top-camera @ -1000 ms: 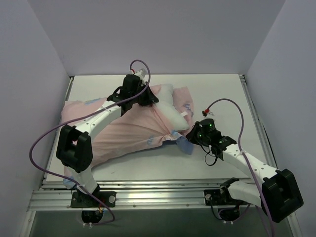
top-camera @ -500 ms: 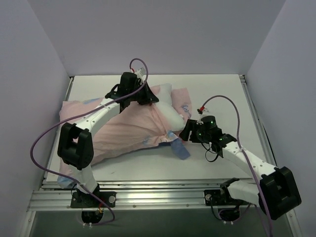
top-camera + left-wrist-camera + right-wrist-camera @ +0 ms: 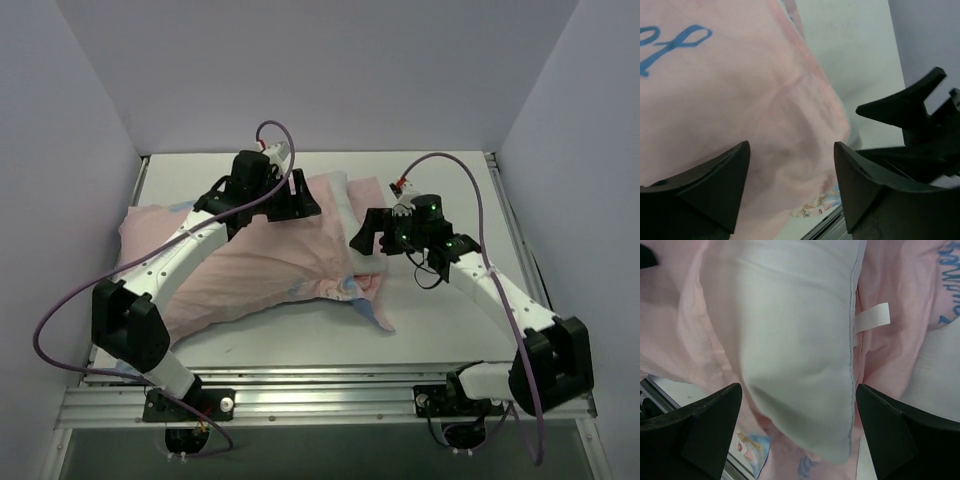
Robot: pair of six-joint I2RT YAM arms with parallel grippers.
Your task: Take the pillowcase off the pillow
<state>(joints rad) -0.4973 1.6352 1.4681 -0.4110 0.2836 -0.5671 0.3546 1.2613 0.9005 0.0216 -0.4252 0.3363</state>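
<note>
Both claws have just let go. A second ago the left gripper [image 3: 300, 205] was pinched shut on the pink fabric at the far middle of the heap. The right gripper [image 3: 362, 238] was shut on the near right edge of the pillowcase [image 3: 250, 270], pulling it toward the near right. Now both stand spread and hold nothing.

In the left wrist view, pink cloth lies loose beneath the parted fingers [image 3: 715, 185]. The right arm has swung farther away and to the left. Its wide-open fingers [image 3: 705, 430] now straddle the bare white end of the pillow [image 3: 790, 340], beside a small white label [image 3: 871, 317].

The released flap has dropped flat on the table [image 3: 440, 320] at the near right, its blue print showing. The cover, turned pink side out, lies across the left and middle of the table. It wraps most of the pillow, and only the far right end pokes out.

This looks like a re-grip rather than a finish. The right claw seems placed to take the exposed pillow end while the left finds a fresh hold on the cover, so most of the stripping is yet to do
</note>
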